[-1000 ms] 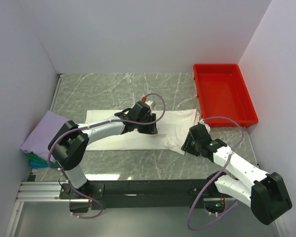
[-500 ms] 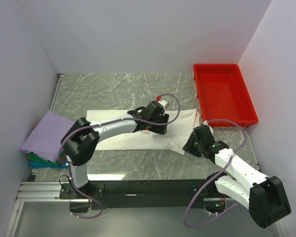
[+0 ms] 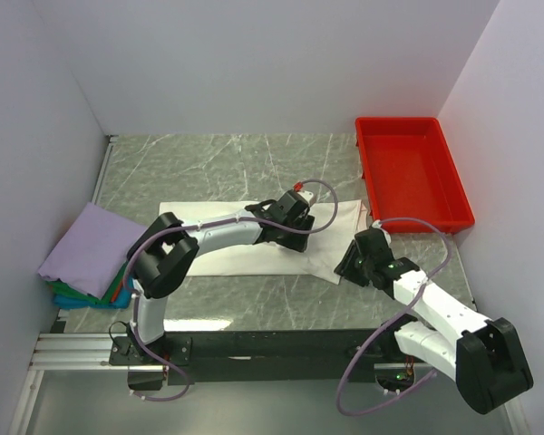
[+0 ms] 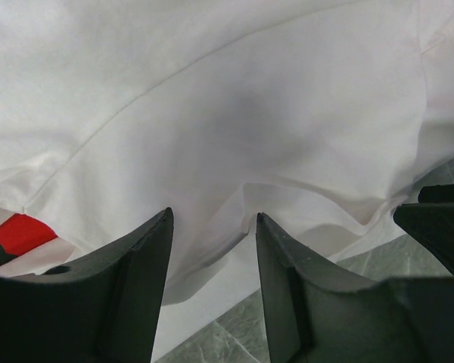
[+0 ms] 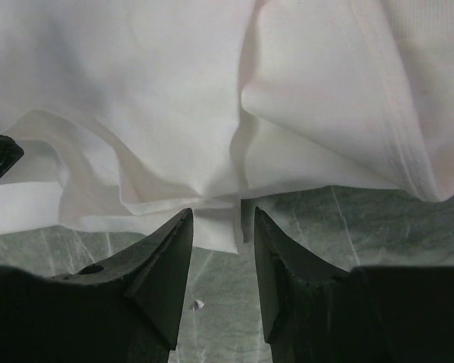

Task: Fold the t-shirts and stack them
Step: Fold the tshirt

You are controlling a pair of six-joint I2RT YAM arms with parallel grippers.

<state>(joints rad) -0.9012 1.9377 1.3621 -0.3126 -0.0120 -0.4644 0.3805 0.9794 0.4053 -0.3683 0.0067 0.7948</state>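
The white t-shirt point(image 3: 334, 222) lies flattened in a long band across the middle of the table. My left gripper point(image 3: 299, 232) is low over its right half, jaws open, with white cloth point(image 4: 234, 121) under and between the fingers; a bit of the red print point(image 4: 15, 233) shows at lower left. My right gripper point(image 3: 350, 263) is at the shirt's near right corner, jaws open, with a corner of cloth point(image 5: 212, 227) lying between the fingertips. The folded lavender shirt point(image 3: 86, 243) tops a pile at the left edge, with green and blue cloth point(image 3: 68, 294) showing below it.
A red plastic tray point(image 3: 372, 172) stands at the back right, close to the shirt's right end. White walls close in the table on three sides. Bare marble table point(image 3: 218, 163) shows behind the shirt and in front of it point(image 3: 254, 304).
My left gripper has slid to the right along the white shirt, the arm stretching out. My right gripper has stayed at the shirt's near right corner.
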